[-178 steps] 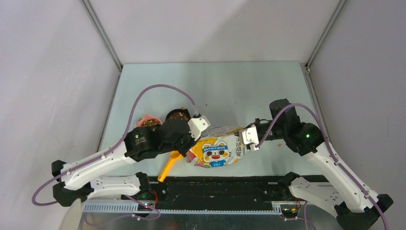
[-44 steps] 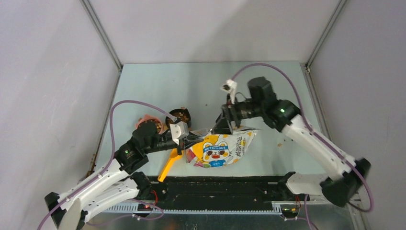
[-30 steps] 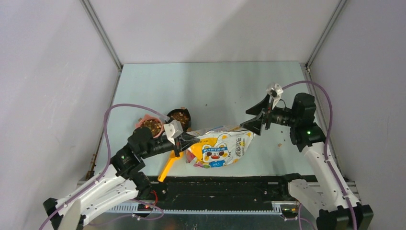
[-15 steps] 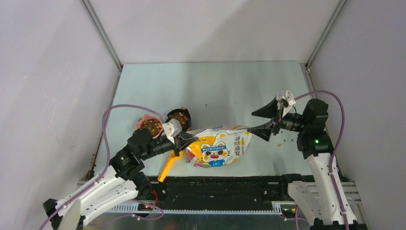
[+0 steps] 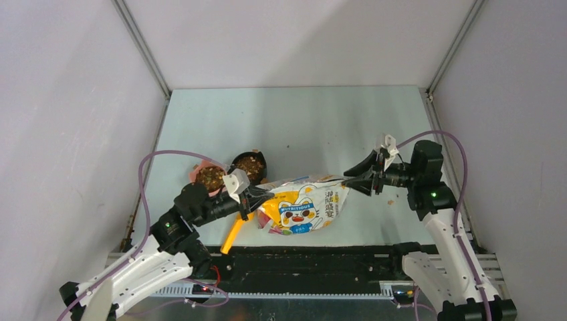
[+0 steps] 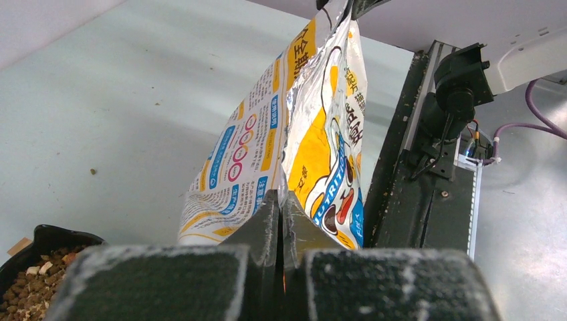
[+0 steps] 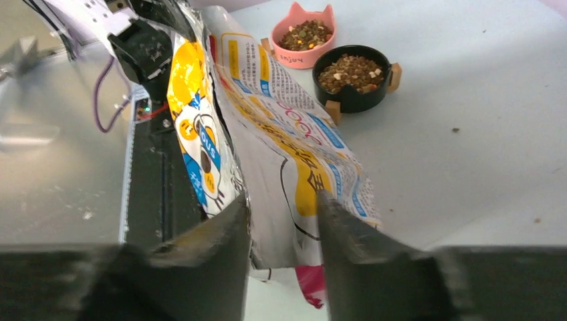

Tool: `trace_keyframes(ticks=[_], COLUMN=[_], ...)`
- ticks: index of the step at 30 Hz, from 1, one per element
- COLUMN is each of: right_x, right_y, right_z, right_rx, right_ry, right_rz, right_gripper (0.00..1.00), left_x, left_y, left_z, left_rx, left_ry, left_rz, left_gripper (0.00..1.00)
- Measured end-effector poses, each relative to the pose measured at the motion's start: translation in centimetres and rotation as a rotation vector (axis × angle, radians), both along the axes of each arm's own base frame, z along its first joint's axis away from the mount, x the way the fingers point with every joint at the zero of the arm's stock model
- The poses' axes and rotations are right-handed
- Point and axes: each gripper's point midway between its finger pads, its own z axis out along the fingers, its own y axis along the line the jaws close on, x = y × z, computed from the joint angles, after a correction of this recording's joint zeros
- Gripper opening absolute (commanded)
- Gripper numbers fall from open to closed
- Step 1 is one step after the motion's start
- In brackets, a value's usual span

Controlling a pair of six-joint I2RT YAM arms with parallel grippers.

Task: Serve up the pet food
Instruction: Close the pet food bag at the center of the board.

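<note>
While raised and almost flat from the near-left base, reaches rightward with the left gripper (image 5: 262, 196), clamped tight on the near corner of the bag (image 5: 304, 207), fingers (image 6: 264, 224) pressed together over the seam. From the right, comes in with elbow raised, forearm roughly level and the right gripper (image 5: 349, 179) pointing left at the bag's far end. Jaws part-way apart astride that end, front panel against one finger (image 7: 224, 247), back panel beside the other. Cannot tell whether pressing it or merely straddling it.

Stretched between the two: a glossy, crinkled pouch, white and yellow with a cartoon cat on the front, silver foil along the fold, small print and coloured rings on the back, standing on edge in both wrist views.

Just behind the left gripper: pet food (image 5: 249, 162), small dry pellets from tan to dark brown, heaped loose in a round black bowl (image 5: 263, 162) with wooden tabs at its sides. More of the same in a pink bowl (image 5: 198, 168) with cat ears, close beside the black one.

Below the left wrist, left of the bag: a yellow plastic scoop (image 5: 234, 234), handle toward the near edge. Scattered on the pale green table (image 5: 301, 114): a few stray crumbs, one near the right wrist. Along the near edge: a black rail (image 5: 301, 262).
</note>
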Motion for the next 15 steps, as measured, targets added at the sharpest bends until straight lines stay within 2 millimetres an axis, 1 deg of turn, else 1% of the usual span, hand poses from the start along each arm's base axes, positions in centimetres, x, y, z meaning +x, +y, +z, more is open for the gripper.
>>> trace_keyframes(ticks=[2, 4, 6, 8, 11, 13, 15], right_x=[0.00, 0.21, 0.53, 0.56, 0.66, 0.42, 0.13], right_y=[0.27, 0.39, 0.30, 0.26, 0.03, -0.04, -0.08], right_z=[-0.13, -0.01, 0.08, 0.21, 0.26, 0.41, 0.56], right_rx=[0.003, 0.014, 0.045, 0.093, 0.138, 0.154, 0.159], right_ry=[0.011, 0.043, 0.156, 0.318, 0.472, 0.523, 0.534], right_rz=[0.014, 0.004, -0.031, -0.041, -0.051, -0.046, -0.030], right_gripper=[0.00, 0.00, 0.00, 0.00, 0.00, 0.00, 0.00], left_x=[0.00, 0.06, 0.15, 0.15, 0.16, 0.14, 0.14], left_y=[0.02, 0.14, 0.32, 0.40, 0.54, 0.69, 0.81], left_z=[0.04, 0.08, 0.17, 0.23, 0.26, 0.24, 0.19], left_rx=[-0.001, -0.002, -0.004, -0.005, -0.004, -0.003, 0.003], left_ry=[-0.001, -0.003, -0.007, -0.013, -0.021, -0.022, -0.029], left_rz=[0.001, 0.008, 0.020, 0.026, 0.033, 0.039, 0.041], left_gripper=[0.00, 0.00, 0.00, 0.00, 0.00, 0.00, 0.00])
